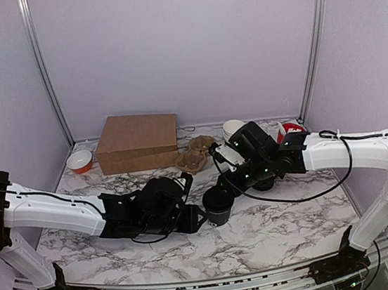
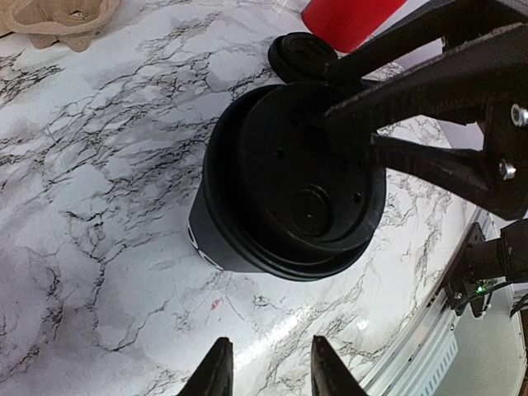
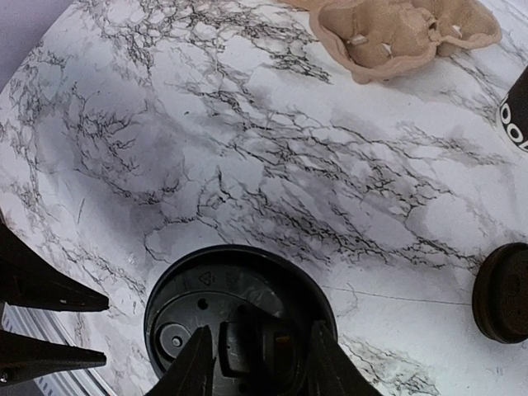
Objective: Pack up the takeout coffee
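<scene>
The cup (image 1: 220, 211) is standing near the centre of the desk (image 1: 282, 229). The right claw (image 3: 264, 363), at its 2 o'clock, is pressing on the lid (image 2: 289, 186) over its mouth, while the left claw (image 2: 268, 367), at 9 o'clock, is gaping empty. Pressing down evenly, lid level, should be seating it.

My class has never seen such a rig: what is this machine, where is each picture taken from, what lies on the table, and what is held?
Two robot arms stand at a marble table. One picture looks down from above; the other two come from a camera on each wrist. On the table: a box, a bowl, a carrier, white cups, a red tub, a spare lid and a black cup. The right gripper rests on the cup's lid; whether it grips is unclear. The left gripper is open and empty.
</scene>
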`<state>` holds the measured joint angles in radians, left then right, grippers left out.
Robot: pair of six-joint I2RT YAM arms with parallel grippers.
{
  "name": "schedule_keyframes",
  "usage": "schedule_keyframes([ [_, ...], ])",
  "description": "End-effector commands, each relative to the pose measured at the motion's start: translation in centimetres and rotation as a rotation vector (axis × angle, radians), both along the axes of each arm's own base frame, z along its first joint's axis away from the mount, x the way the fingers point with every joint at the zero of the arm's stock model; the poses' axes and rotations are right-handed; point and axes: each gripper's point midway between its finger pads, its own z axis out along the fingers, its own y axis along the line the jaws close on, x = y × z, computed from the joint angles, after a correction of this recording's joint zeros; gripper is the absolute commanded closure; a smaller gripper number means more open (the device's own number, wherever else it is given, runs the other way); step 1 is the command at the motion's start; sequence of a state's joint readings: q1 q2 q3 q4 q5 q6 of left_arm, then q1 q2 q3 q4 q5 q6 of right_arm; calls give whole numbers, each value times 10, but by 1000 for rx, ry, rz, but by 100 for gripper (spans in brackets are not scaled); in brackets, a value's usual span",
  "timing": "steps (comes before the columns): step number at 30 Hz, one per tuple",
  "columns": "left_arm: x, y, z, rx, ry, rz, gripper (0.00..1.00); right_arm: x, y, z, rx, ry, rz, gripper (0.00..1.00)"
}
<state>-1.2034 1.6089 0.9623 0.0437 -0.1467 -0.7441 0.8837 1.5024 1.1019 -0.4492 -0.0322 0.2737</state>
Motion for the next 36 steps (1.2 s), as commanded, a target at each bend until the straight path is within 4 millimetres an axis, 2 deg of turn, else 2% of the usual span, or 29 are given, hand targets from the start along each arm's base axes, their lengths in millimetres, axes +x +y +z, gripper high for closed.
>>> schedule_keyframes([
  [1, 2, 10, 8, 2, -28, 16, 67, 3, -1, 1, -70, -11, -11, 63],
  [6, 3, 13, 11, -2, -33, 20, 67, 3, -3, -1, -108, 8, -61, 66],
  [12, 8, 14, 19, -16, -40, 21, 66, -10, -1, -1, -84, 48, -151, 71],
  [20, 17, 17, 21, -23, -35, 26, 66, -35, 13, 4, 88, 120, -226, 69],
  [28, 22, 21, 21, -21, -34, 29, 66, -56, 25, 13, 224, 144, -230, 64],
  [36, 22, 22, 19, 12, -32, 15, 65, -45, -10, 37, 212, 36, -299, 57],
])
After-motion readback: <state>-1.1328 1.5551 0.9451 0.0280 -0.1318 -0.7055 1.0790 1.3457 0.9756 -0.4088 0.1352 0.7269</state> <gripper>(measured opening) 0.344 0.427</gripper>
